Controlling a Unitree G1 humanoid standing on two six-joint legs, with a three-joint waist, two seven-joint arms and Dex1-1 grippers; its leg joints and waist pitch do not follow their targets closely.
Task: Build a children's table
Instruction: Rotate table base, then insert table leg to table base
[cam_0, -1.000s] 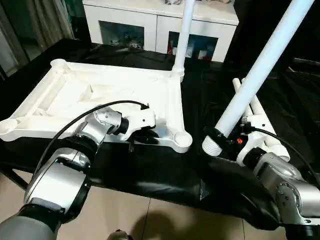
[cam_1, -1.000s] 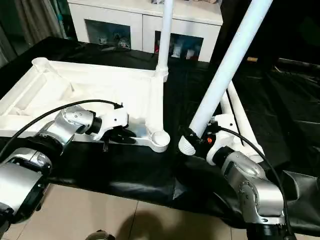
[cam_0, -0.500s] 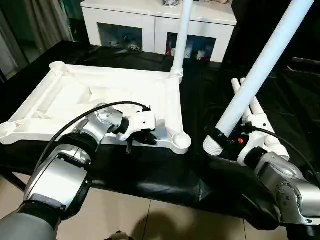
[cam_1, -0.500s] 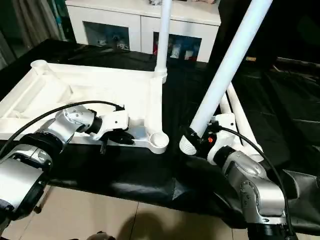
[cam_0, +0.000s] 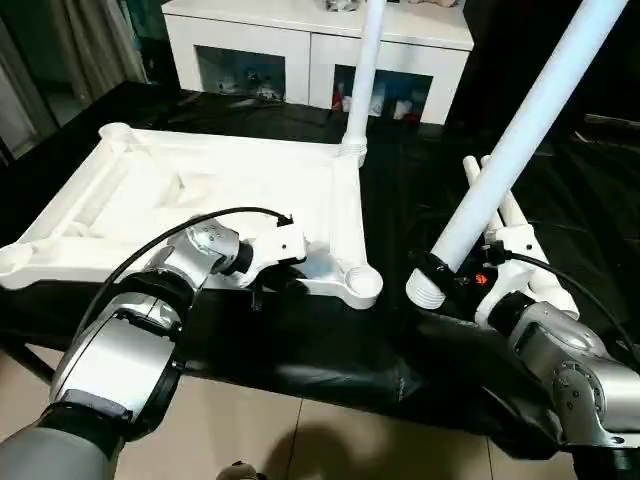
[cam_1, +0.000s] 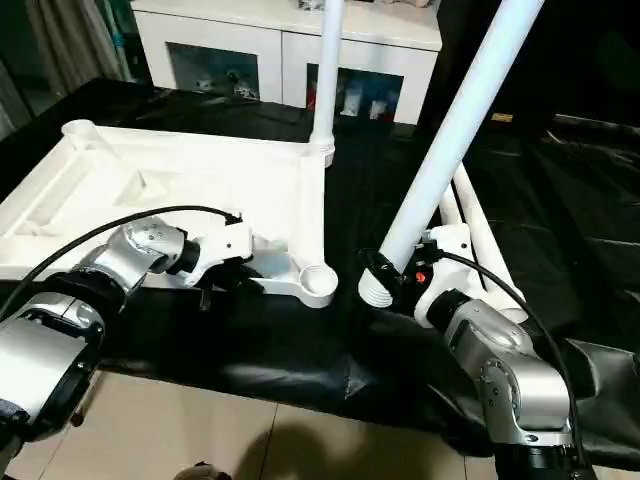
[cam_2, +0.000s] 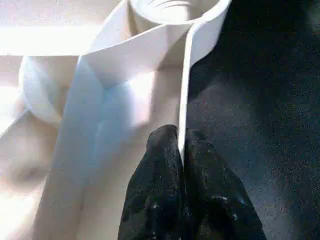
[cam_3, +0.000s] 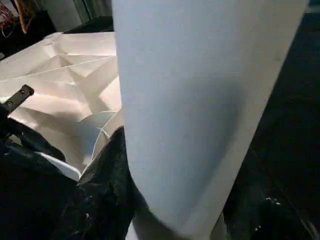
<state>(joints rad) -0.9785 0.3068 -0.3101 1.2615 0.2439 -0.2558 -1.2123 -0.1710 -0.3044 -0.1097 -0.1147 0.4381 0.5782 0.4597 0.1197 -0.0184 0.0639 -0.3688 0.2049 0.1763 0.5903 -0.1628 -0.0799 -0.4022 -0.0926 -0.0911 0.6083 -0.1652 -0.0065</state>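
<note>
White tabletop (cam_0: 230, 190) rim pinched between left fingers (cam_2: 165, 165) | leg (cam_0: 520, 140) between right fingers (cam_3: 107, 175)

Two silver, rounded forearms with black joint bands are fitted. White wrist housings are carried, each looped by a black cable. Black two-finger ends: left gripper (cam_2: 182, 150), right gripper (cam_1: 385, 278).
</note>
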